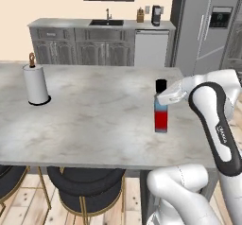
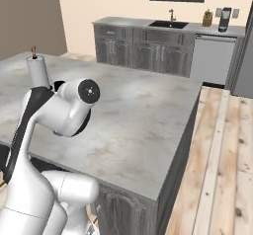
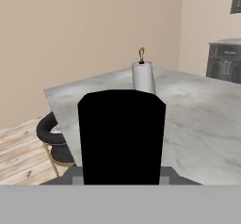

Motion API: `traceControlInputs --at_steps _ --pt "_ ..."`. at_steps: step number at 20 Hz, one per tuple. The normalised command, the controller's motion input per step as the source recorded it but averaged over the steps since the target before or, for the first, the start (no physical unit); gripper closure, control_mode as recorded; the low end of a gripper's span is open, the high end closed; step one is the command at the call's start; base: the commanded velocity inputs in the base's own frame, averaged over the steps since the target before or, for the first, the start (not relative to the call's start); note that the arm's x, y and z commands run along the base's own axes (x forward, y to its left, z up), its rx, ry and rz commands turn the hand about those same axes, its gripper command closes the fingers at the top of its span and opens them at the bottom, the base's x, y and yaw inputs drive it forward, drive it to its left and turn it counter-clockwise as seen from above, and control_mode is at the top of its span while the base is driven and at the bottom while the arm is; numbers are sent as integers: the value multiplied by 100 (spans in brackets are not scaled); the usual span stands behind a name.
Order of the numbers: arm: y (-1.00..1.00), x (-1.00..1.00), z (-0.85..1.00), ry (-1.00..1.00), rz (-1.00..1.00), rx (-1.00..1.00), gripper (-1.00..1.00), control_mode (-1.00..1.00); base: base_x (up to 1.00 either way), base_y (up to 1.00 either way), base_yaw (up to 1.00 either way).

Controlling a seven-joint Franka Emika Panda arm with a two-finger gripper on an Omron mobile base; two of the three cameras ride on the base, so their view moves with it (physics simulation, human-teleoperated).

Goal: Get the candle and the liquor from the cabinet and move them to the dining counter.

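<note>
Kitchen, dining counter [image 1: 94,120]: liquor [image 1: 161,107] upright, clamped in the claw [image 1: 163,98]; paper-towel roll [image 1: 36,84] well beyond it. Step: placing the liquor. Next: lower, release, withdraw clear without tipping.

Base views over dining counter [image 1: 94,120], hand view close.

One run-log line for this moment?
gripper: shut on liquor bottle | bottle: upright above dining counter, near its right end | paper-towel roll: far left
</note>
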Motion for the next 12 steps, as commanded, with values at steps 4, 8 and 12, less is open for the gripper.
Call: traceControlInputs --at_steps 4,8,12 --pt "29 27 -26 -2 0 0 100 -100 0 0 0" --pt "29 28 -28 -4 0 0 100 -100 0 0 0" --pt "23 34 -18 -5 0 0 100 -100 0 0 0"
